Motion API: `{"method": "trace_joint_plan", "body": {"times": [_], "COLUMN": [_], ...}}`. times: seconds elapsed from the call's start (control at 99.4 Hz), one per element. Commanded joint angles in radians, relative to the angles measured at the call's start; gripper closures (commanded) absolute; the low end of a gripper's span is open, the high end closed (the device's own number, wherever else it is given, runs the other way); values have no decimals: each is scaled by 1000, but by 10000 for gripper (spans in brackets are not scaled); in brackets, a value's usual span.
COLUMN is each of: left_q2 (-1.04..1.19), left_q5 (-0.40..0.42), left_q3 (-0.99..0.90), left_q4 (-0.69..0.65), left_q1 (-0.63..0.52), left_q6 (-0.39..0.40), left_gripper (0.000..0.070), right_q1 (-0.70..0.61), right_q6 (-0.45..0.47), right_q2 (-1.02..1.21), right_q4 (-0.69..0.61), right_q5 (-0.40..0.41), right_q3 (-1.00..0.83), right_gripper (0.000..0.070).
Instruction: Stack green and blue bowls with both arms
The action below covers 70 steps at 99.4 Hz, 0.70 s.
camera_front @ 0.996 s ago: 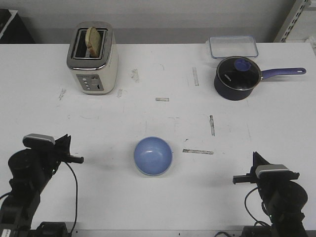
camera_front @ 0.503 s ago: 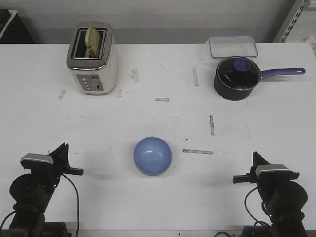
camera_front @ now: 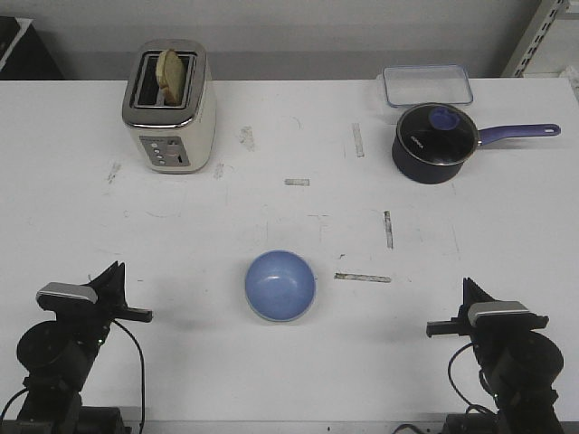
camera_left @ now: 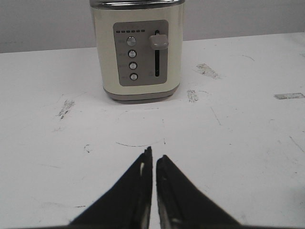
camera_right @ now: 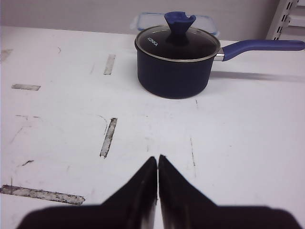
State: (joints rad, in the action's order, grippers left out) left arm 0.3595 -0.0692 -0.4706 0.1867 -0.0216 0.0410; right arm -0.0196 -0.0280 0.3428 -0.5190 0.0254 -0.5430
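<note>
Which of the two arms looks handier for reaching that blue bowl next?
Neither by much, perhaps the left. The blue bowl sits near the middle of the table, slightly closer to the left gripper than the right gripper. Both are shut, empty and parked at the near edge. No green bowl shows separately.

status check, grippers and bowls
Left gripper and right gripper shut, empty, back near table edge. Blue bowl at centre; green bowl not discernible. Nothing blocking.

The blue bowl (camera_front: 280, 286) is nesting over something, only a pale rim showing beneath. The toaster (camera_left: 137, 47) is running off the left wrist view's upper edge.
</note>
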Motion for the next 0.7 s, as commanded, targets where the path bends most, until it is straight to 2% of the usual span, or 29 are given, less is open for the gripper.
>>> {"method": "trace_joint_plan", "body": {"times": [0.0,0.242,0.403,0.614,0.694], "left_q2": [-1,-81,-217,-357,-357], "left_q5": [2,11,93,92,92], "left_q3": [-11,24,184,382,451], "left_q4": [-13,-19,-124,-148,-223], "left_q1": [2,2,3,3,2], "left_q6": [-1,-10,-93,-95,-95], "left_gripper": [699,699,699,699,699], "right_q1": [-2,-2,-2,-2,-2], "right_q6": [12,12,12,12,12], "right_q2": [5,5,5,5,5], "right_q4": [10,10,10,10,10], "right_q5": [0,0,0,0,0], "right_q3": [-1,-1,-1,-1,-1], "right_gripper": [700,700,700,700,700]}}
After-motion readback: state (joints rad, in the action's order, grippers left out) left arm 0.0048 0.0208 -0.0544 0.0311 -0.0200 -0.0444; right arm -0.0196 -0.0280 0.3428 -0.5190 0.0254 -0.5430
